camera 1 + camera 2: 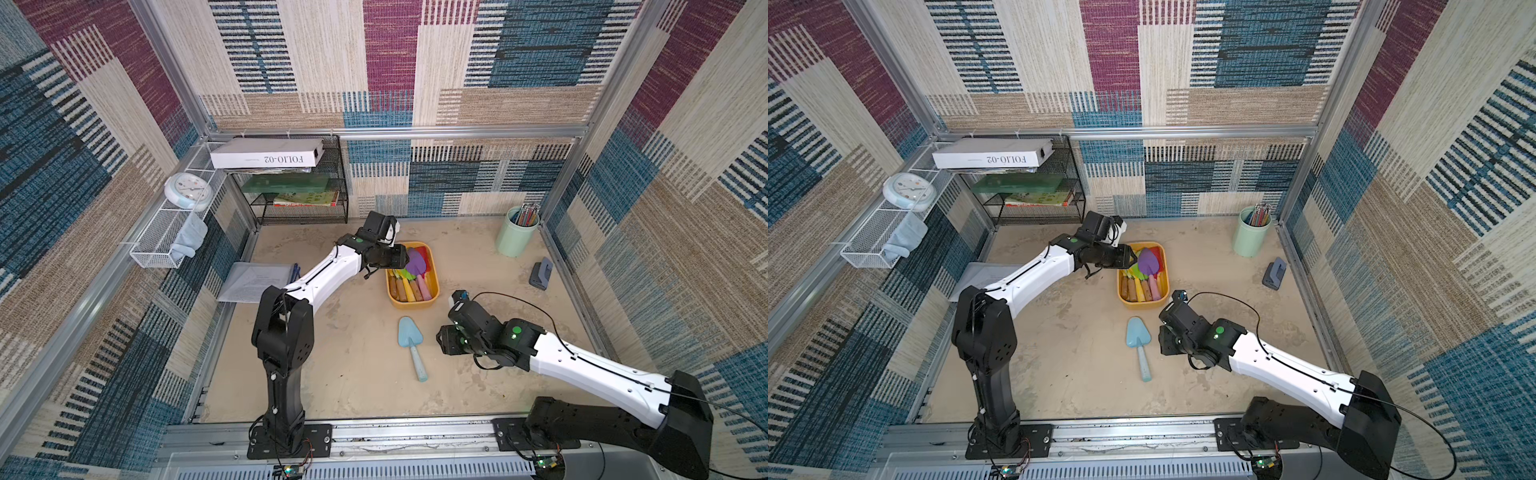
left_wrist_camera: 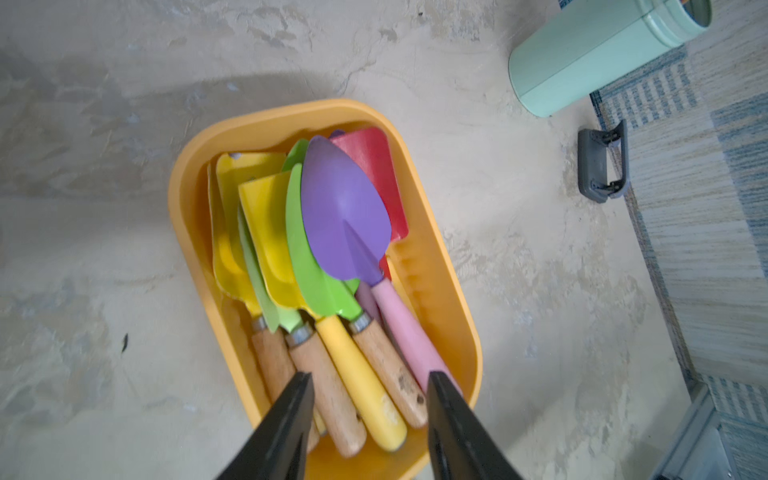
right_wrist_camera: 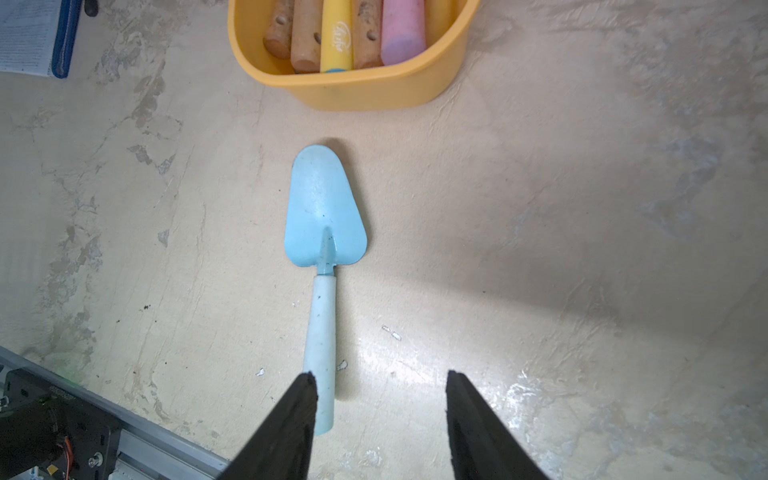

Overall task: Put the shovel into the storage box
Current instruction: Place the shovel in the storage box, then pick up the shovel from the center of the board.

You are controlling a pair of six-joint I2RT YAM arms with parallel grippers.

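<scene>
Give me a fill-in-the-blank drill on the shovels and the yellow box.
The shovel lying outside the storage box is light ___.
The top shovel inside the box has a ___ blade.
The right claw, by the outside shovel's handle, is ___ and empty.
Missing words: blue; purple; open.

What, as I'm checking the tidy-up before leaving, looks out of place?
One light blue shovel lies alone on the table, just short of the storage box, while the other shovels are inside it. Nothing looks spilled or broken.
</scene>
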